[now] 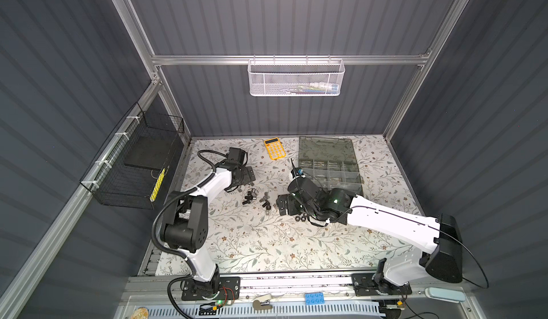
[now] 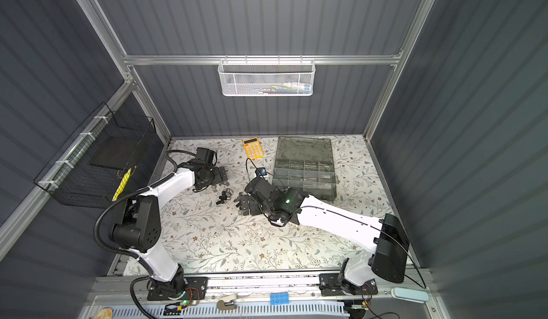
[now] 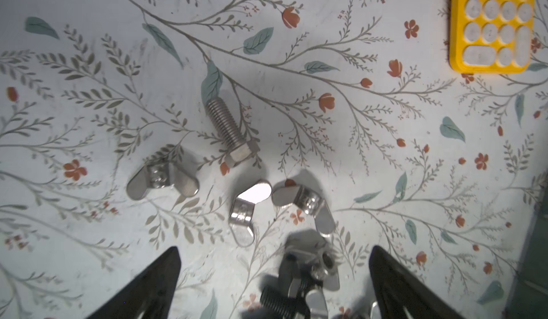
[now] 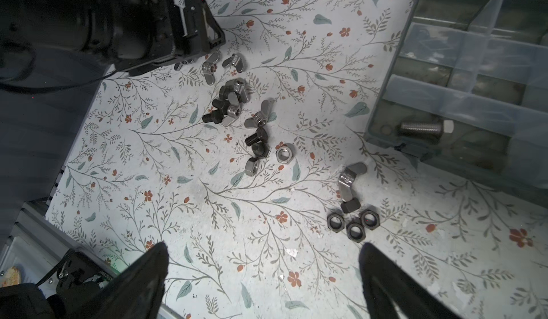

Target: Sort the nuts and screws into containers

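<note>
screws (image 4: 256,138) and nuts (image 4: 351,224) lie scattered on the floral tabletop (image 1: 267,243), between the two arms and just left of the organizer box (image 1: 326,150) in both top views. left gripper (image 3: 274,253) hangs low over the left end of the scatter, jaws spread wide and gripping nothing. in the left wrist view a small heap of winged nuts (image 3: 305,273) with a black screw sits between its fingers, nearer one of them. three more winged nuts and a silver screw (image 3: 226,130) lie just beyond the tips, and the yellow calculator (image 3: 492,23) is well off to one side. right gripper (image 4: 264,247) is likewise wide open and holds nothing. in the right wrist view three black hex nuts, touching one another, lie just past one fingertip with a winged nut beside them. a silver hex nut (image 4: 285,153) and black screws lie farther out. the box's lid is laid back, and a lone bolt (image 4: 421,129) lies in a corner compartment on the side facing the scatter.
</note>
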`<state>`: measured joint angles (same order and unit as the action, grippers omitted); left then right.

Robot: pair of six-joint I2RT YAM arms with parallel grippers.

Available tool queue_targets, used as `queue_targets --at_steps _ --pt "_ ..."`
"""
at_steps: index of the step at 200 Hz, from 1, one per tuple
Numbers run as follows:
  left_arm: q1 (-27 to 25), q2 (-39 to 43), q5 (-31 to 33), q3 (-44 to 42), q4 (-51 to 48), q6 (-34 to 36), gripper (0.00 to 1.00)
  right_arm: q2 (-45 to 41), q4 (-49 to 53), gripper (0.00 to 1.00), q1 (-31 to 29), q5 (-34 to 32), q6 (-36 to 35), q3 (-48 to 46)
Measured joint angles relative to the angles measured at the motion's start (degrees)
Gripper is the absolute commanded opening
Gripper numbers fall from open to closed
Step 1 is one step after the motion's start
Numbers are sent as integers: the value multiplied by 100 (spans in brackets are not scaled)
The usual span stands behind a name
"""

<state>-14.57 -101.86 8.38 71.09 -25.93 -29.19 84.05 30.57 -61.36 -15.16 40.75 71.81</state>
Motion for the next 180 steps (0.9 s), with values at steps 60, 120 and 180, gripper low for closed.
queue_targets --at_steps 60,120,180 --pt "345 -1045 -280 691 105 63 74 -26 -61 99 -518 -186 264 -9" --pt "520 -1585 -310 1471 61 170 55 -647 -31 99 -503 -463 284 -262" --pt "531 -1775 -310 1491 31 173 52 -664 -111 99 -494 -433 426 -411"
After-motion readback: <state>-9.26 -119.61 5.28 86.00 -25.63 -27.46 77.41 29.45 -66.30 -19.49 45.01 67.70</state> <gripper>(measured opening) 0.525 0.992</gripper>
